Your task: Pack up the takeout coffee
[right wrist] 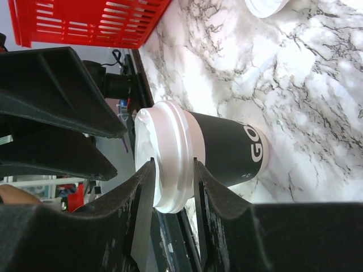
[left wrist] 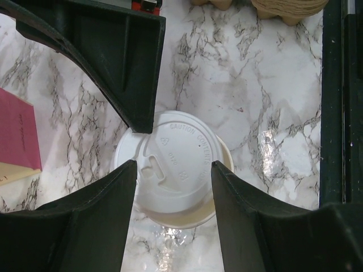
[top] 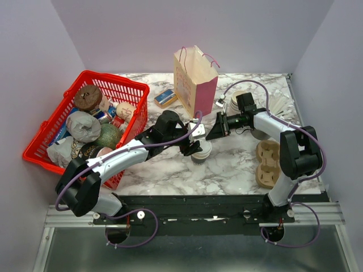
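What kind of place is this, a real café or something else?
Probably a robot test cell dressed as a café counter: plain walls box in a marble-patterned table, two robot arms are mounted at its near edge, and a lidded coffee cup, paper bag and cup carrier stand there.

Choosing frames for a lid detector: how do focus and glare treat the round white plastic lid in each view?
Left wrist: the round white plastic lid is sharp, its embossed lettering legible; glare spots lie on the marble tabletop. Right wrist: the lid is bright, nearly washed out. Top external: even light, soft shadows; lid small, partly hidden.
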Robot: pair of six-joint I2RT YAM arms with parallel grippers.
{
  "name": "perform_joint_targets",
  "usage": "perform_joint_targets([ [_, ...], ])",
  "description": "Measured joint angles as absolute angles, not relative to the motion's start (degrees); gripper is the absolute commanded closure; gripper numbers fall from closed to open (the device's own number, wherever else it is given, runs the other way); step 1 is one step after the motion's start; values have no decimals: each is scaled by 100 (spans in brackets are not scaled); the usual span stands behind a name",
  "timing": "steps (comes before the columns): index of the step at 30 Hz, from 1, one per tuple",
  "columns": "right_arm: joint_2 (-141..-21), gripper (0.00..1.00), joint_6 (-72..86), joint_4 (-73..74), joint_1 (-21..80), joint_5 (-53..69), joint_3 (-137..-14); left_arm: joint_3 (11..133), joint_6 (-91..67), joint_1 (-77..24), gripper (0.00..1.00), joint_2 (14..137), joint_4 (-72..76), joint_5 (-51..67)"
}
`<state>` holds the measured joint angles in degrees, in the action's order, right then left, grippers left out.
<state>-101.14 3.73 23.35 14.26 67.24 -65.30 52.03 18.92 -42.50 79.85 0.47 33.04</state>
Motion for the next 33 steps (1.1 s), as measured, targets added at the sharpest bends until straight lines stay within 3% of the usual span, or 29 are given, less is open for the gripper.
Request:
perform_joint_targets([
  [23, -10014, 58, 261, 2340, 1570, 6464, -6344, 5199, 1874, -4250, 34, 7988, 27, 3284],
  [33, -9953, 58, 119, 2414, 1695, 6287, -6346, 5131, 1559, -4250, 30, 7981, 27, 2740],
])
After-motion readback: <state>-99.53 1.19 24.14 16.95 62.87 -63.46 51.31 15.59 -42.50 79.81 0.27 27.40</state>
